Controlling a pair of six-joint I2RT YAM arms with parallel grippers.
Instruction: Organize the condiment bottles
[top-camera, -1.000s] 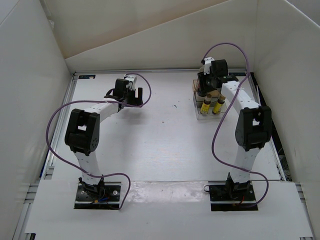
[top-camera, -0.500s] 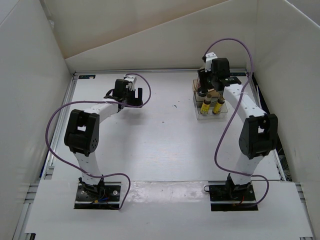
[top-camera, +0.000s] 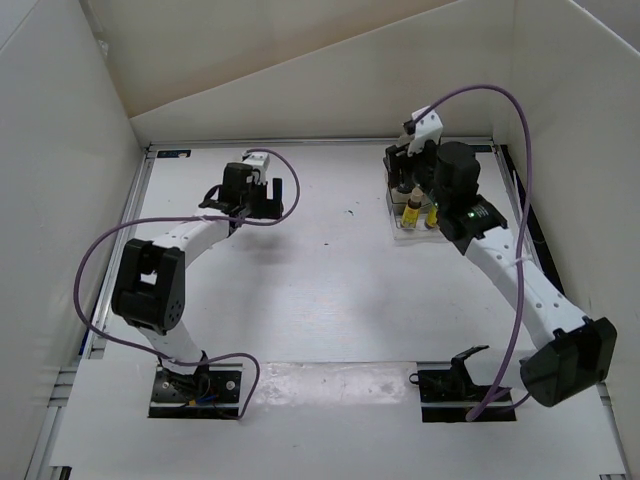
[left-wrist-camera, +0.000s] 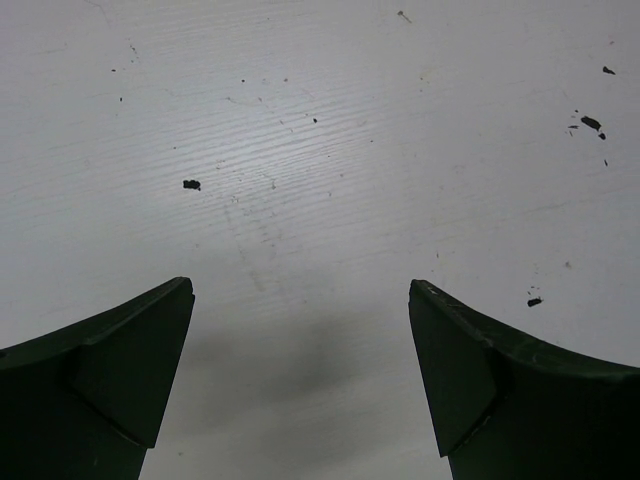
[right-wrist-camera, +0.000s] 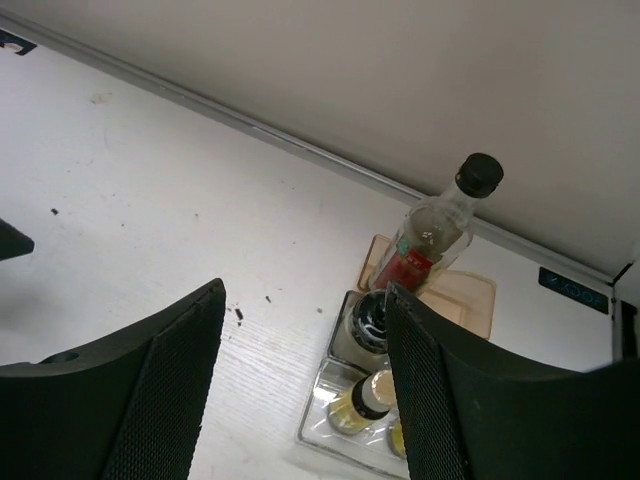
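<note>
Since our right tool hangs spread wide and holding nothing above the rack, we judge that any descent should straddle one bottle only and stay clear of the squat jar. Our left tool is likewise spread and unladen, over the desk. The tall dark-red bottle stands at the rack's far end, and a yellow bottle is nearest. Only the right wrist view shows the tall one whole.

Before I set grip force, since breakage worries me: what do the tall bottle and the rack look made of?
Tall bottle: clear and glossy, see-through above its red fill, so glass or hard plastic; I cannot tell which. Rack: tan matte base, perhaps wood; clear shiny front tray, likely acrylic.
</note>
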